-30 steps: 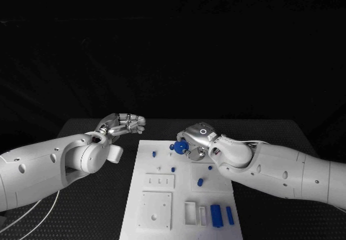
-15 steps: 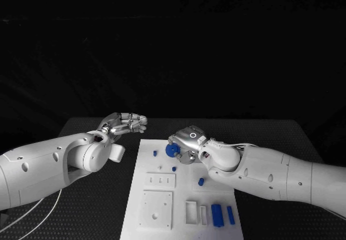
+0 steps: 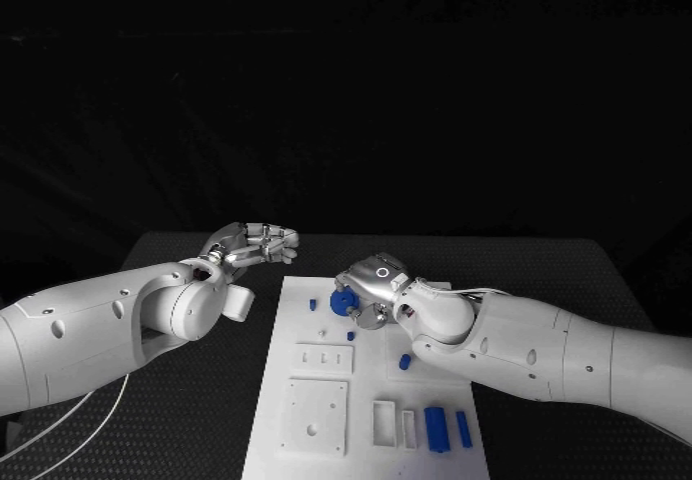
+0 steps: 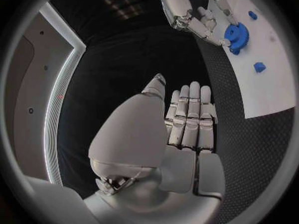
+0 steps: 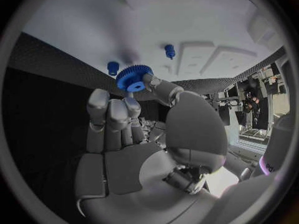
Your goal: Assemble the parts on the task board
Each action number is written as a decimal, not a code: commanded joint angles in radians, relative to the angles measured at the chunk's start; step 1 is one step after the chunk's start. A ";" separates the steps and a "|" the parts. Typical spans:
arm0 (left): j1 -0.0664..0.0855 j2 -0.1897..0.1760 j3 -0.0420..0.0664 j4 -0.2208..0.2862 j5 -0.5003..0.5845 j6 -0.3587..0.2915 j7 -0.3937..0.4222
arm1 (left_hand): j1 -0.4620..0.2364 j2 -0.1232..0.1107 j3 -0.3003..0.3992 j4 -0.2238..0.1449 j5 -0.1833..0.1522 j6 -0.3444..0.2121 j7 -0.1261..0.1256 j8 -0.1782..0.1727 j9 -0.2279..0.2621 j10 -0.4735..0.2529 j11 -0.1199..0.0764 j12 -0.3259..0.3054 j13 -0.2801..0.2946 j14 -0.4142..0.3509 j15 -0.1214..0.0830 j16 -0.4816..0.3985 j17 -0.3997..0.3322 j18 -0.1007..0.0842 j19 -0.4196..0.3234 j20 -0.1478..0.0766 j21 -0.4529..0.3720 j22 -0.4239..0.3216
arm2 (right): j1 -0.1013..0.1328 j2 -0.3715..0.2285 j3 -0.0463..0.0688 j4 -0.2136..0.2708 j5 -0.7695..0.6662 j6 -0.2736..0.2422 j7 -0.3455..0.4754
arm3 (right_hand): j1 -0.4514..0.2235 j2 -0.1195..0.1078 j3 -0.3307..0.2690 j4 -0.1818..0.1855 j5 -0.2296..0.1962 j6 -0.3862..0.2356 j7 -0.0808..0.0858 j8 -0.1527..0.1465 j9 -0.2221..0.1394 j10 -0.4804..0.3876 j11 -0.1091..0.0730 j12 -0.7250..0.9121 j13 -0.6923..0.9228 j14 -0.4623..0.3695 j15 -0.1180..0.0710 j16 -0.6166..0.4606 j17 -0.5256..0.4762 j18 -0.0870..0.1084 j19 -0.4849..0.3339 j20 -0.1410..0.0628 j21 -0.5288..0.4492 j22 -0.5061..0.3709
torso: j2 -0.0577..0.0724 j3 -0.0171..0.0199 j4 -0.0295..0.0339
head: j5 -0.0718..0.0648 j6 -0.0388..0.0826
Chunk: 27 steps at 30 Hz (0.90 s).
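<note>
Right hand (image 3: 372,292), pinching the blue gear (image 3: 343,300), has carried it leftward over the task board (image 3: 361,400) far end, nearing placement; left hand (image 3: 257,243) stays curled, empty, over the tabletop (image 3: 188,400)

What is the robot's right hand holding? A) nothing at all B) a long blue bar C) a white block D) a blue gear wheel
D: the right hand pinches a blue gear with teeth round its rim, over the far end of the white task board.
</note>
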 commanded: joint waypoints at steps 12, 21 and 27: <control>0.001 0.002 0.001 0.003 -0.005 0.012 0.009 | -0.001 0.002 -0.006 -0.002 -0.007 0.004 0.000 -0.004 -0.002 0.008 -0.001 -0.004 0.000 0.006 0.004 -0.004 0.002 0.012 0.002 0.003 -0.004 0.013 | -0.008 0.018 -0.001 -0.020 -0.004 0.028 0.013 | 0.006 -0.006 -0.003 0.004 0.000 0.145 -0.008 0.004 0.021 -0.002 -0.004 -0.009 -0.005 0.002 -0.006 -0.007 0.001 0.027 0.005 -0.001 0.004 0.015 | 0.000 0.0019 -0.0037 | 0.009 -0.004; 0.001 0.002 0.001 0.003 -0.005 0.013 0.009 | -0.001 0.002 -0.006 -0.002 -0.007 0.004 0.000 -0.004 -0.002 0.008 -0.001 -0.005 0.000 0.006 0.004 -0.005 0.002 0.012 0.002 0.003 -0.004 0.013 | -0.008 0.027 -0.002 -0.034 -0.003 0.033 0.012 | 0.008 -0.005 -0.004 0.002 0.000 0.144 -0.007 0.003 0.021 -0.005 -0.003 -0.012 -0.008 0.002 -0.006 -0.007 0.001 0.027 0.004 -0.001 0.004 0.015 | -0.001 0.0021 -0.0038 | 0.011 -0.004; 0.001 0.004 0.001 0.002 -0.005 0.014 0.009 | -0.001 0.002 -0.007 -0.002 -0.007 0.004 0.000 -0.005 -0.002 0.008 -0.001 -0.005 0.000 0.006 0.004 -0.005 0.003 0.012 0.002 0.003 -0.004 0.013 | -0.008 0.036 -0.003 -0.045 -0.002 0.038 0.008 | 0.007 -0.006 -0.006 0.001 0.000 0.141 -0.006 0.001 0.021 -0.008 -0.002 -0.014 -0.010 0.002 -0.005 -0.008 0.000 0.027 0.003 -0.001 0.004 0.015 | -0.001 0.0022 -0.0040 | 0.014 -0.004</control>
